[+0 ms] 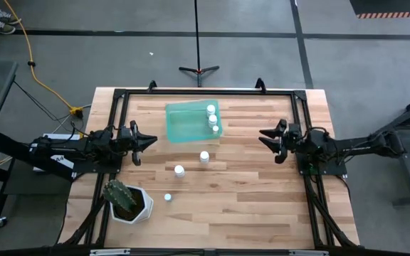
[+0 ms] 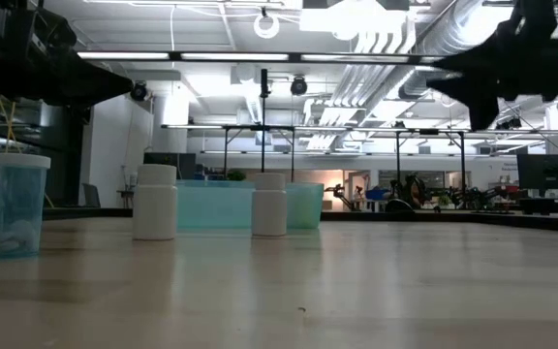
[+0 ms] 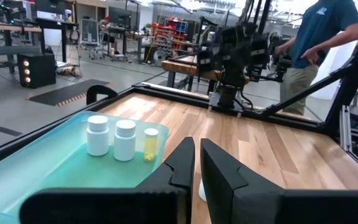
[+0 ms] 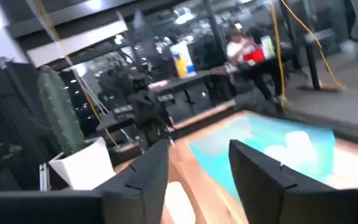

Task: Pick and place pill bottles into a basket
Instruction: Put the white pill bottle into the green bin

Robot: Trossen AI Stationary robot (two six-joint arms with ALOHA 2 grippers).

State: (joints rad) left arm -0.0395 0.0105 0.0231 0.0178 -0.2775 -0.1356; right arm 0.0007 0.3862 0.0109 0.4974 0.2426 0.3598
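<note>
Left wrist view: person (image 3: 319, 50) behind table (image 3: 272, 149).

Light wooden plank bench (image 1: 248, 192) framed by black metal rails. White hexagonal pot (image 1: 139, 211) with green cactus (image 1: 119, 193) near one front corner. Black tripod stand (image 1: 198, 70) on grey floor beyond. Person in teal shirt (image 3: 321, 31) standing past far edge.

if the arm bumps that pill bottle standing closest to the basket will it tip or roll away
Likely yes. The pill bottle stands upright on the bare wooden table, taller than wide in the low view, so a high nudge would probably topple it. Being cylindrical, it would then tend to roll. It looks like small, smooth plastic, so probably light and easily shoved.
</note>
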